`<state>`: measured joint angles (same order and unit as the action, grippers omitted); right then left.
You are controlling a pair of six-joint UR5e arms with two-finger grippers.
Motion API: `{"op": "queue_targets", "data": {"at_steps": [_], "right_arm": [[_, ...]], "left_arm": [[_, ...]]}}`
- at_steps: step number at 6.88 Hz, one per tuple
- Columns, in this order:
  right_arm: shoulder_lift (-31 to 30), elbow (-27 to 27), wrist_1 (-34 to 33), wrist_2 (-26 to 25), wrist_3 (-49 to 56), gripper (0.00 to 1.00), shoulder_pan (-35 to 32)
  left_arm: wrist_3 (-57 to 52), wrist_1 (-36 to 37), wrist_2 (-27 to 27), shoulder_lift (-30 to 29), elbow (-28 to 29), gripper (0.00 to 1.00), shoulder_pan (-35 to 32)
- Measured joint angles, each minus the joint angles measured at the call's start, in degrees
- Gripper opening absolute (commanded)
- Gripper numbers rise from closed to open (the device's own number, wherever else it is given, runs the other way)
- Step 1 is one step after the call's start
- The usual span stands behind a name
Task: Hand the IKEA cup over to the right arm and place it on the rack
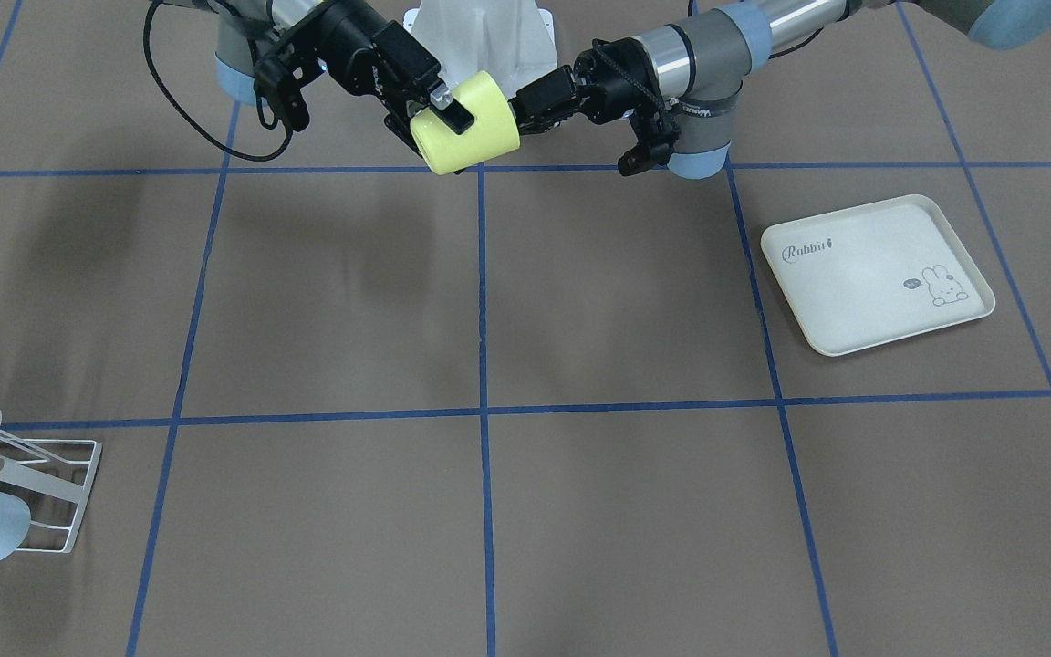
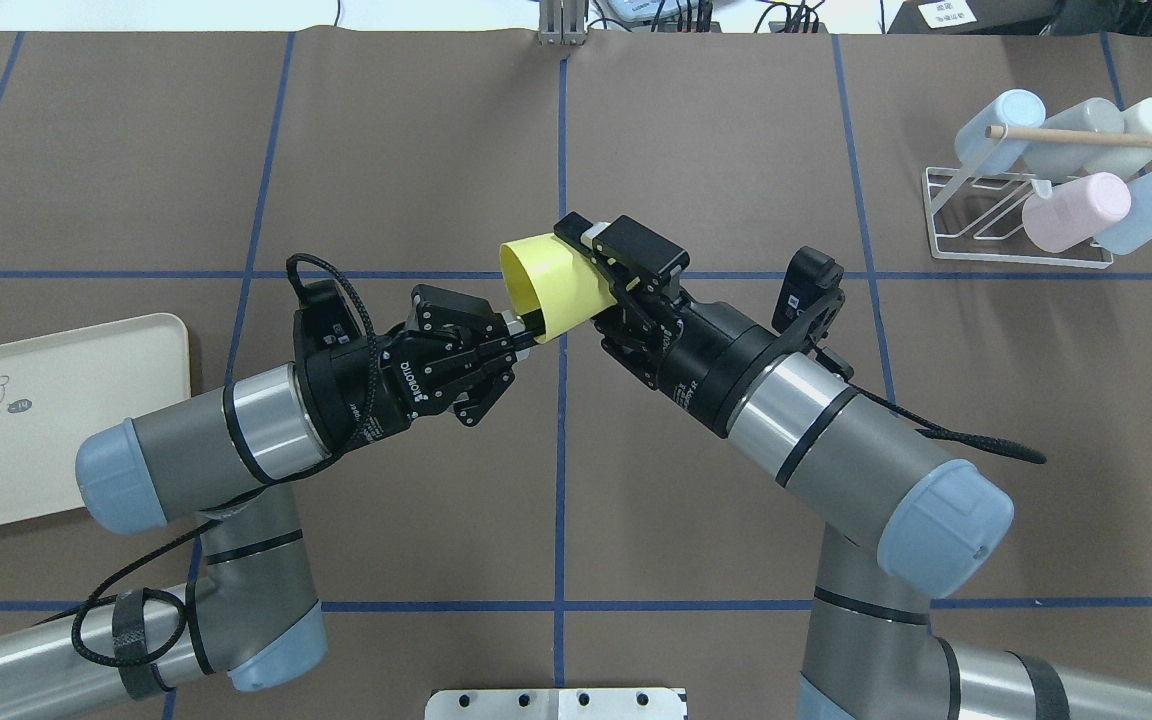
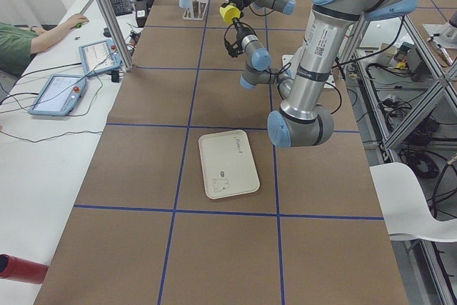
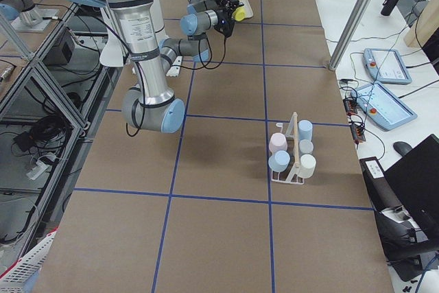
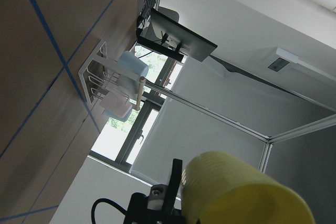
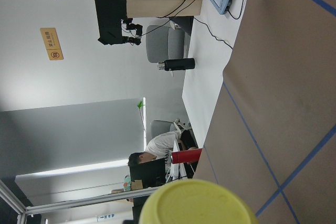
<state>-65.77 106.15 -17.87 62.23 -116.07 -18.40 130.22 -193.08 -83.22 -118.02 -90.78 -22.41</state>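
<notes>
One yellow cup [image 2: 550, 288] in left gripper [image 2: 528, 338], cream tray [image 1: 854, 297] lettered "Rabbit"

1. The IKEA cup [image 2: 551, 295] is plain bright yellow.
2. The table [image 2: 716, 150] is matte brown, gridded with blue tape lines.
3. The tray [image 1: 863, 274] at the table's left edge is cream, with a dark line-drawn rabbit and script lettering.
4. The rack [image 2: 1016, 260] near the table's far right corner is white wire with a pale wooden dowel [image 2: 1096, 138]. Its cups [image 2: 1076, 210] are pale blue, pink, grey and cream.
5. The left arm [image 2: 266, 420] and right arm [image 2: 816, 430] are grey and silver with light-blue caps.
</notes>
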Motion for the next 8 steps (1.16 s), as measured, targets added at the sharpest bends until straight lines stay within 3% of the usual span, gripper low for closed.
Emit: {"op": "queue_targets", "data": {"at_steps": [6,8], "right_arm": [[-1.9,-0.7,0.0,-0.8,4.6,0.00,-4.4],[-3.2,-4.8,-0.5,-4.4,11.4,0.00,-5.7]], "left_arm": [[-6.0,-0.4,0.0,0.6,-0.1,1.00,-0.6],[-12.6,-0.1,0.0,2.5,-0.1,1.00,-1.0]]}}
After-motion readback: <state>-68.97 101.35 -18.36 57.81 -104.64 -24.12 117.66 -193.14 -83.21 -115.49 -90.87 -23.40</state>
